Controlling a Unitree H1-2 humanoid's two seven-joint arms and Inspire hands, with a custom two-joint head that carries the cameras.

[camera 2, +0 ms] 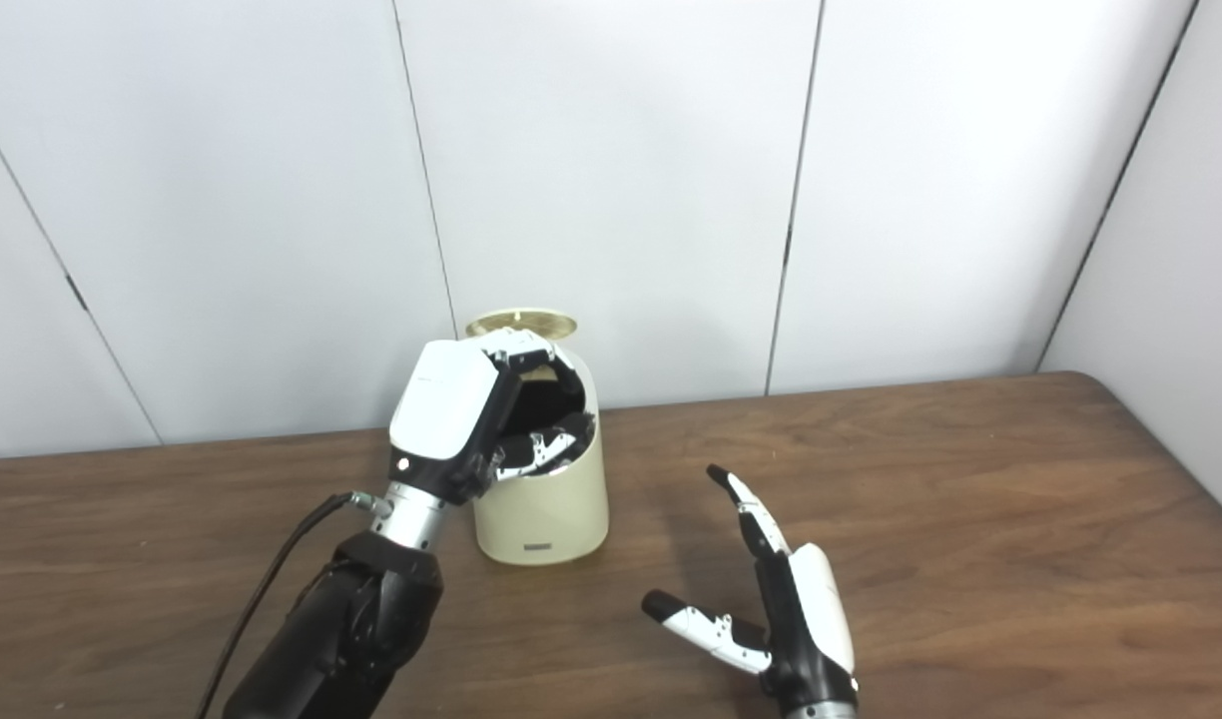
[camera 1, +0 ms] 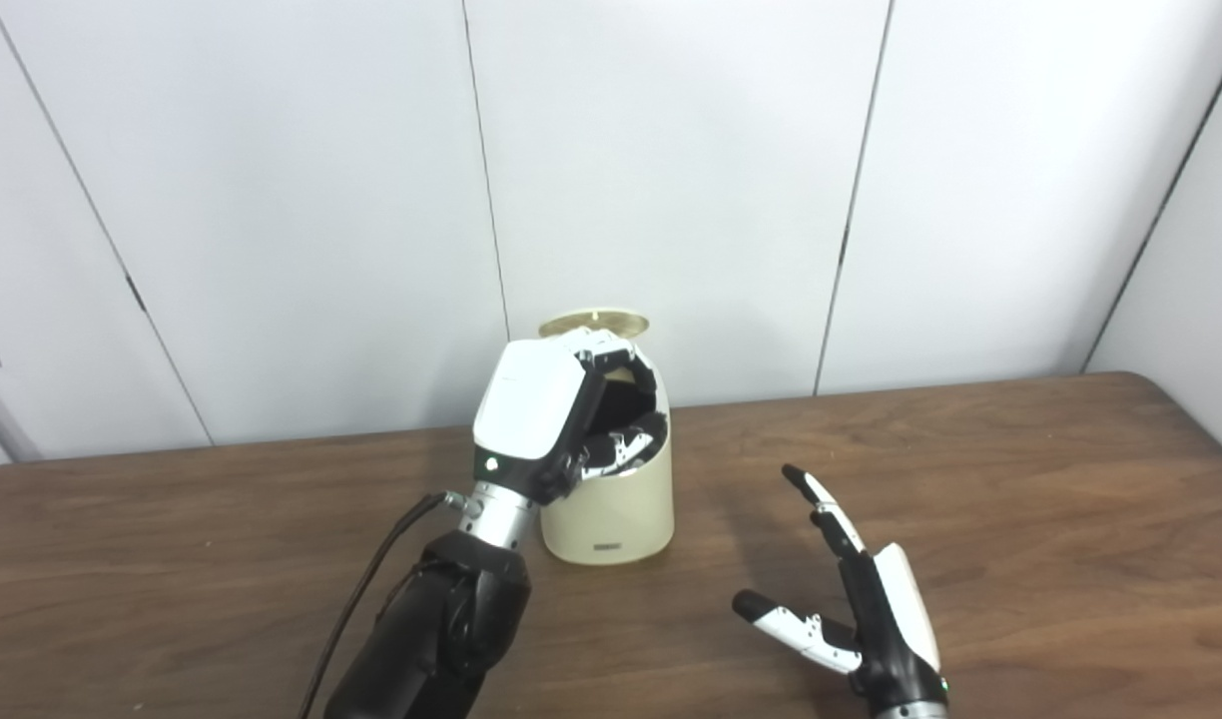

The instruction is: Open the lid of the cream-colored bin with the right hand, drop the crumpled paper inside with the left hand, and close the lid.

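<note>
Bin (camera 1: 611, 499) stands upright on the tabletop (camera 1: 970, 479), near the back wall, a bit left of centre. Lid (camera 1: 593, 324) is up, tipped back behind the opening, seen nearly edge-on.

Left hand (camera 1: 561, 419) sits right over the bin mouth, back of hand toward the camera, fingers (camera 1: 626, 449) curled down across the dark opening. Paper not visible anywhere: could be hidden in the curled fingers, could already be in the bin. Cannot tell if this hand holds anything.

Right hand (camera 1: 851, 599) hovers over the tabletop, right and in front of the bin, well apart from it. Fingers spread, thumb out, holding nothing. It is not on the lid, which stands up with nothing holding it.

Key relation: the bin mouth is directly below the left fingers, so a drop needs no sideways travel, just a release. For closing, the lid lies up, back and left of the right hand, past the bin's top rim. Left hand is far nearer the lid and blocks the mouth, so likely it must clear out first. Lid hinge looks to be at the back; closing means pushing it forward and down.
</note>
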